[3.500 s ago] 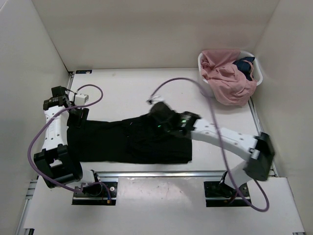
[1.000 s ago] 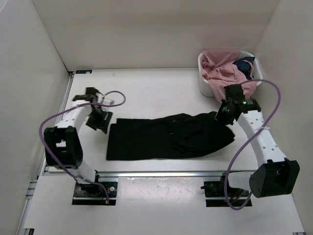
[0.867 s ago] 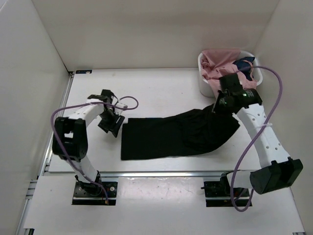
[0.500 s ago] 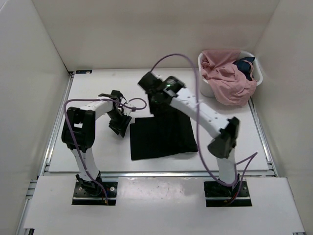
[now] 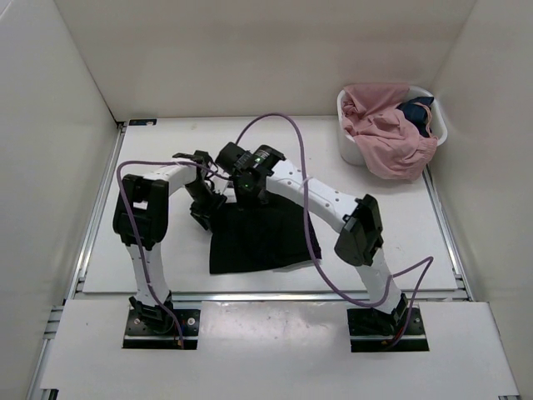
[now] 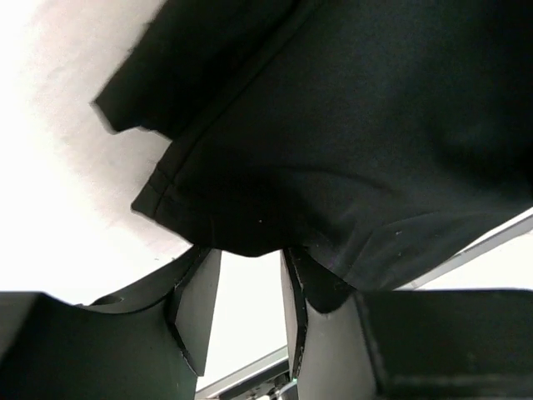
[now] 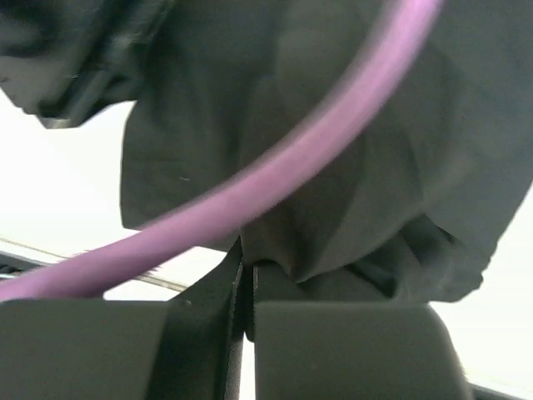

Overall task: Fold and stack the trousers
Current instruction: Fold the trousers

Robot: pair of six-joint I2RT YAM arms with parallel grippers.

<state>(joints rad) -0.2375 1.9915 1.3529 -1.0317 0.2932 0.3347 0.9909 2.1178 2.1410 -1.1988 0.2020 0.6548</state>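
Observation:
The black trousers (image 5: 258, 240) lie folded into a squarish pile near the table's front middle. My right gripper (image 5: 248, 190) is over the pile's far left corner and is shut on a bunch of the trousers (image 7: 350, 192); the fabric hangs down from the closed fingers (image 7: 208, 333) of that right gripper (image 7: 247, 275). My left gripper (image 5: 210, 210) sits at the pile's left edge. In the left wrist view the left gripper (image 6: 246, 254) has its jaws apart, with white table showing between them, and the trousers' hem (image 6: 250, 225) drapes across its fingertips.
A white basket (image 5: 439, 125) stands at the back right, holding a pink garment (image 5: 387, 137) and a dark blue cloth (image 5: 416, 111). A purple cable (image 7: 291, 167) crosses the right wrist view. A metal rail (image 5: 275, 294) runs along the table's front edge.
The right gripper carried the trousers' right end across to the left, doubling the long shape into a short pile. The left gripper shifted rightward to stay at the left edge.

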